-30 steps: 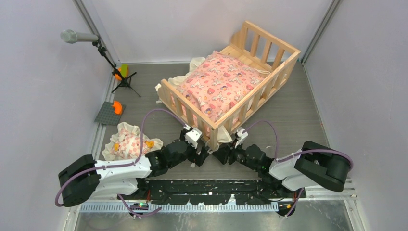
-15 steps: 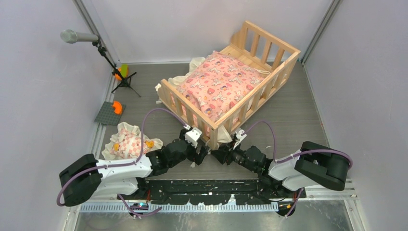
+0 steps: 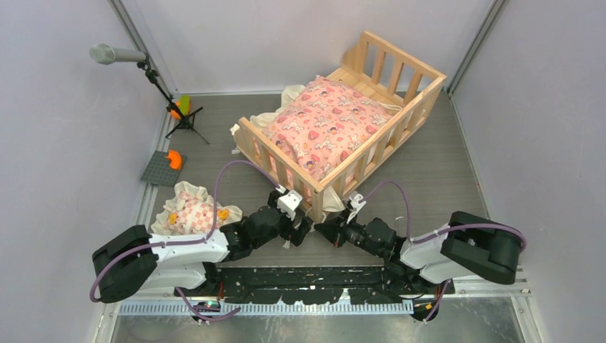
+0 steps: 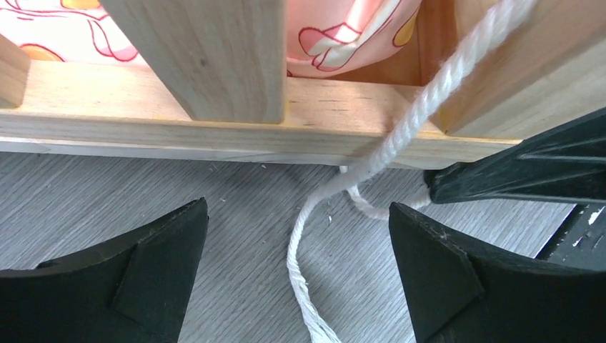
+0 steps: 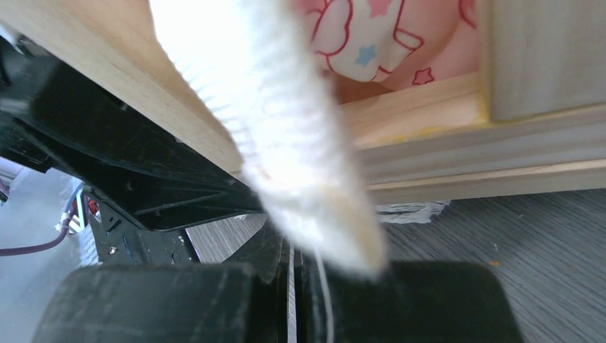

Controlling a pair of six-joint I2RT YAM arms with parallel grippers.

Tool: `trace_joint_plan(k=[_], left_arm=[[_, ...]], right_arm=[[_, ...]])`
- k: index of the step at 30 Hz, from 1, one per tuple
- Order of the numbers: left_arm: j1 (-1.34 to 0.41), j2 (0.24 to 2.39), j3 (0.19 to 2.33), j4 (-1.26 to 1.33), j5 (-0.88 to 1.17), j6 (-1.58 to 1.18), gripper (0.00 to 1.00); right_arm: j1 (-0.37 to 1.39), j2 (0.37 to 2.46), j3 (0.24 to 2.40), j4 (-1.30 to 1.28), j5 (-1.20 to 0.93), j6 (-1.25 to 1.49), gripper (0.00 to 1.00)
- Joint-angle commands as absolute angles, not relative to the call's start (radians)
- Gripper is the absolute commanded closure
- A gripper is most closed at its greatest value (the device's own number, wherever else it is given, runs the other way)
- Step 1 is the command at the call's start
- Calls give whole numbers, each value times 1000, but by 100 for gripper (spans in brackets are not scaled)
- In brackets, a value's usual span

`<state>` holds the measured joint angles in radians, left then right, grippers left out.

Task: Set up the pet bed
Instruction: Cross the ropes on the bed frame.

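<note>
The pet bed (image 3: pixel 316 201), a pale wooden slatted frame, stands at an angle mid-floor with a pink printed cushion (image 3: pixel 325 128) inside. Both grippers sit low at its near corner. My left gripper (image 3: pixel 304 230) (image 4: pixel 298 207) is open over the floor just short of the bed's bottom rail (image 4: pixel 179 118). A white cord (image 4: pixel 307 236) hangs from the corner and lies loose between its fingers. My right gripper (image 3: pixel 323 230) (image 5: pixel 291 264) is shut, and a strand of the white cord (image 5: pixel 286 143) runs into its tips. Its black finger (image 4: pixel 500 179) shows in the left wrist view.
A small frilled pillow (image 3: pixel 189 214) lies on the floor just behind my left arm. Further back on the left are a grey plate (image 3: pixel 159 171), an orange-and-green object (image 3: pixel 179 107) and a microphone stand (image 3: pixel 114 53). Walls close in both sides.
My right gripper has gone from partly open to shut at the bed's near corner. Both arms shifted slightly. The bed and cushion have not moved.
</note>
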<state>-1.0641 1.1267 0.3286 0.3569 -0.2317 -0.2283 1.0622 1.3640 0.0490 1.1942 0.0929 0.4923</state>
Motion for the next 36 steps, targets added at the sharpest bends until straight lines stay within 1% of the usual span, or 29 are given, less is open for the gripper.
trace_joint_plan(k=[1, 3, 5, 7, 8, 9, 10, 12, 13, 18, 23, 27, 29, 33, 36], left_arm=[[-1057, 1155, 346, 431, -238, -208, 0], [-1058, 1175, 353, 442, -236, -204, 1], [-1056, 1197, 361, 455, -235, -204, 4], [-1056, 1219, 367, 470, -235, -206, 10], [-1054, 1231, 370, 478, -234, -210, 21], [-1054, 1241, 374, 484, -231, -215, 25], [-1052, 1249, 378, 490, -227, -220, 32], [-1051, 1264, 384, 499, -212, -227, 38], [-1051, 1272, 386, 504, -202, -229, 40], [-1049, 1292, 390, 494, -145, -239, 58], [-1049, 1310, 383, 476, -110, -269, 70], [-1049, 1321, 388, 431, -66, -283, 86], [-1049, 1308, 388, 406, -47, -297, 90], [-1049, 1236, 389, 319, -28, -321, 92], [-1048, 1133, 381, 256, -30, -332, 92]], right_arm=[[1044, 1211, 40, 1125, 223, 475, 100], [1045, 1111, 58, 979, 228, 467, 99], [1045, 1008, 76, 826, 234, 449, 100], [1044, 907, 82, 728, 253, 436, 100], [1045, 850, 84, 681, 259, 432, 99], [1045, 813, 85, 643, 266, 427, 100], [1045, 783, 84, 612, 270, 425, 100], [1045, 735, 80, 562, 270, 423, 100], [1045, 717, 76, 547, 271, 422, 100], [1045, 671, 60, 509, 280, 437, 100], [1044, 659, 76, 466, 257, 435, 100], [1045, 642, 105, 381, 232, 449, 100], [1044, 629, 119, 337, 219, 459, 100], [1045, 588, 132, 262, 184, 474, 100], [1045, 547, 128, 227, 186, 481, 100]])
